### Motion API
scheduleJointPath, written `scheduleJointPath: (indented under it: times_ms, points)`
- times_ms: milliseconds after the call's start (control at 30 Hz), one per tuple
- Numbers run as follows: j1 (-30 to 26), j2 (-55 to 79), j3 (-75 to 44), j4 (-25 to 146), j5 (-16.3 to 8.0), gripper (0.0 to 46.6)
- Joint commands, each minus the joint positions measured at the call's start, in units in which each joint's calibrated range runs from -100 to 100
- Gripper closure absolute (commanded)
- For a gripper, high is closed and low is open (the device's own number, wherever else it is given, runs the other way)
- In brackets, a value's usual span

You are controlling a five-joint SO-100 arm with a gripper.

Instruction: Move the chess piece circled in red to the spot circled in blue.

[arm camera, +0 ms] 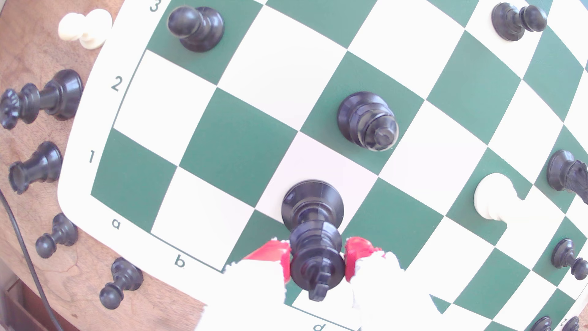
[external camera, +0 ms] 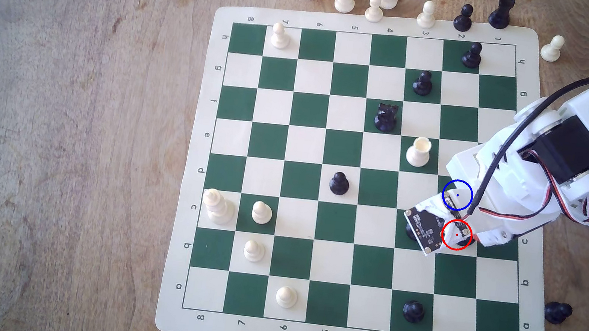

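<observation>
Tall glossy black plastic chess piece [arm camera: 313, 229] w/ broad round base stands on the cream red-ringed square, c-row. White gripper w/ red pads [arm camera: 317, 257] sits either side of its upper body, touching; looks clamped. Prob. light, stiff, slippery, top-heavy: grip low on the slim neck. Blue-ringed spot [external camera: 457, 195] just beside.

Setting: tabletop robot test bench, room type indeterminate.
Evidence: wooden table [external camera: 54, 126], roll-up chessboard mat [external camera: 383, 19], white printed arm [external camera: 578, 155] with exposed wiring.
</observation>
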Motion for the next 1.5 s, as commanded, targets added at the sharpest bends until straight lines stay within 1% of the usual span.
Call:
scheduleJointPath:
  times_ms: [0,100,300,400,633,767,1467]
  points:
    - [1.2,-2.3,-8.3,2.8,0.1,46.4]
    - [4.4,-3.4,-8.1,4.7,1.4,46.4]
    - [8.3,-7.7,-5.5,6.0,2.5,46.4]
    - [10.7,-9.6,-2.2,5.6,3.3,46.4]
    - [11.9,-11.4,4.4,2.8,3.5,46.4]
    - [13.0,-10.9,4.8,1.9,4.0,46.4]
    - [14.1,-8.6,6.4,0.7,5.2,46.4]
